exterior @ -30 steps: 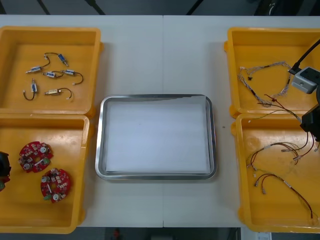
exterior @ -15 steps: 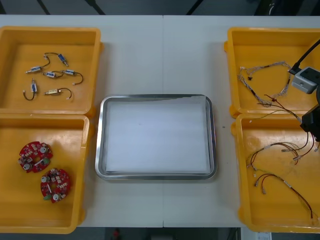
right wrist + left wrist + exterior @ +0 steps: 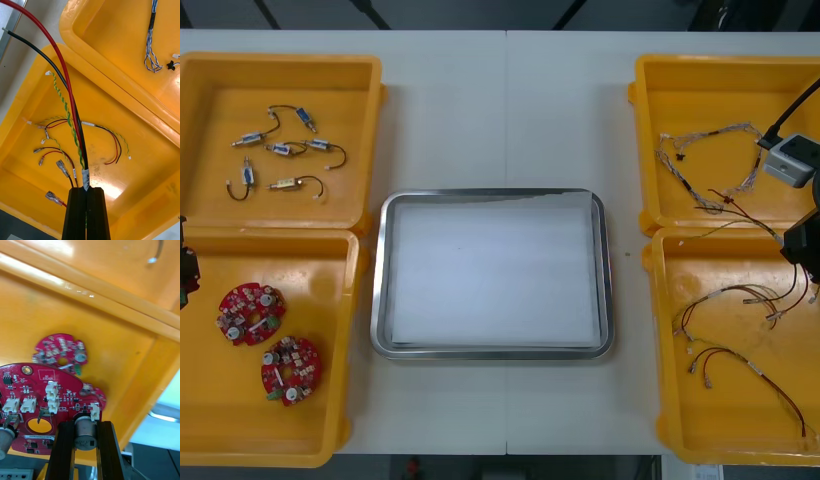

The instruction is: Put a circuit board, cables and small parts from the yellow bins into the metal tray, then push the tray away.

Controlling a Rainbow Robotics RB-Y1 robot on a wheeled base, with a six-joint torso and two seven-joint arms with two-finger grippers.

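We see the left pincer (image 3: 85,423) clamped on a circuit board (image 3: 37,397) held over the near left yellow bin (image 3: 330,420), with two spare boards (image 3: 250,312) below. The right pincer (image 3: 87,188) pinches a cable bundle (image 3: 85,175) above the near right bin (image 3: 725,435). The metal tray (image 3: 379,280) sits on the tabletop (image 3: 500,110) between the bins.

Tray (image 3: 380,280) sat mid-table (image 3: 500,110), between the two bin pairs. Far left bin (image 3: 205,130) held small metal parts (image 3: 285,150). Near left bin (image 3: 330,400) held two circuit boards (image 3: 250,313). Far right bin (image 3: 700,90) held one cable (image 3: 705,135), and near right bin (image 3: 740,420) held several cables (image 3: 740,365). Left gripper (image 3: 85,425) was above the near left bin, clamped on a third board (image 3: 37,401), probably clear of the floor. Right gripper (image 3: 87,191) was over the near right bin's far edge, closed on a cable bundle (image 3: 75,123).
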